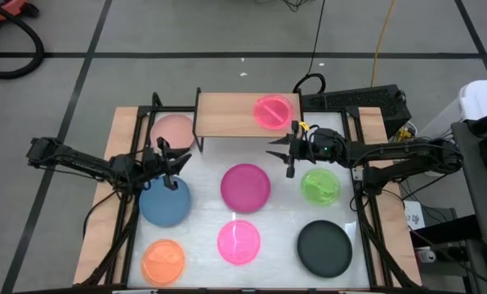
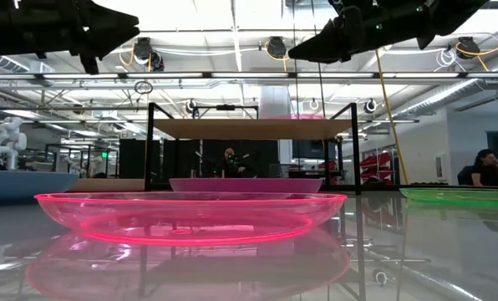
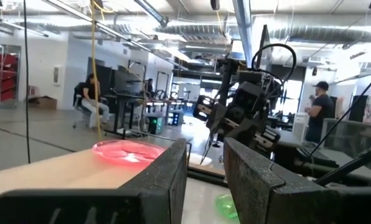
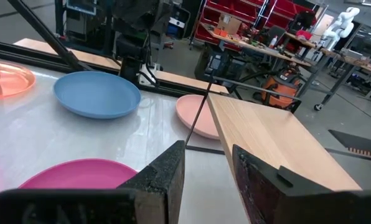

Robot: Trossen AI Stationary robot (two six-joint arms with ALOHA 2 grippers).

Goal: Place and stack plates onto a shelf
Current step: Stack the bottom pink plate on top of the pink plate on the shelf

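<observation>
Right claw (image 1: pixel 281 155) hangs spread and empty, frame centre-right, below the shelf (image 1: pixel 227 114) carrying one neon pink plate (image 1: pixel 274 110). Left claw (image 1: pixel 172 159), spread, above blue plate (image 1: pixel 163 201). Advice: lower squarely, pinch the rim.

Overhead view looks down at a slant, low view level across the table (image 1: pixel 284 192); wrist cameras face each other over the shelf (image 1: pixel 227 114).
</observation>
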